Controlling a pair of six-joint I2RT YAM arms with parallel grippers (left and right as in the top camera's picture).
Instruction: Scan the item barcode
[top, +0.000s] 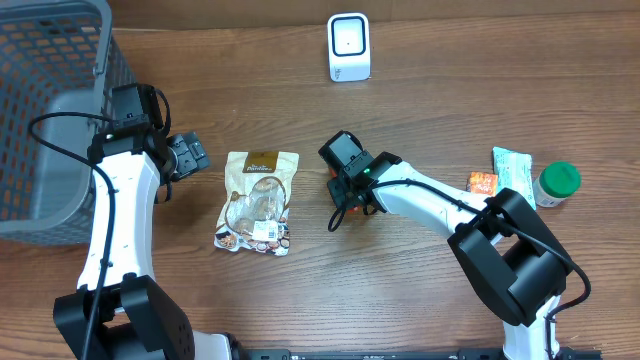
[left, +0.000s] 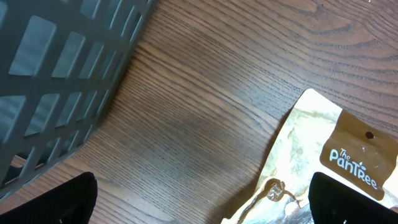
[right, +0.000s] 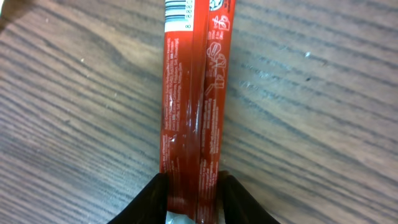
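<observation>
— Because due for scanning, found the packet where?
— Near the middle of the table, under the right gripper, well apart from the scanner by the far edge.
— Why reach for the end?
— Probably to leave the barcode at the other end bare. Faced up toward the wrist camera, so likely needed lifting and turning toward the scanner.
— And the grip itself?
— Set partway closed, fingers around the end of the packet. Looked lined up for a pinch across the width; could not tell whether closed on it or how firmly, nor whether raised off the table.
— Anything else between the fingers?
— Nothing seen besides the packet.
— And the left gripper?
— Spread wide, held nothing, touched nothing. Hovered over bare table between the basket and the bag, probably parked there to keep clear of the path to the scanner.
— Task standing?
— Judged early: could not tell whether packet grasped yet, but barcode not yet shown to the scanner.
</observation>
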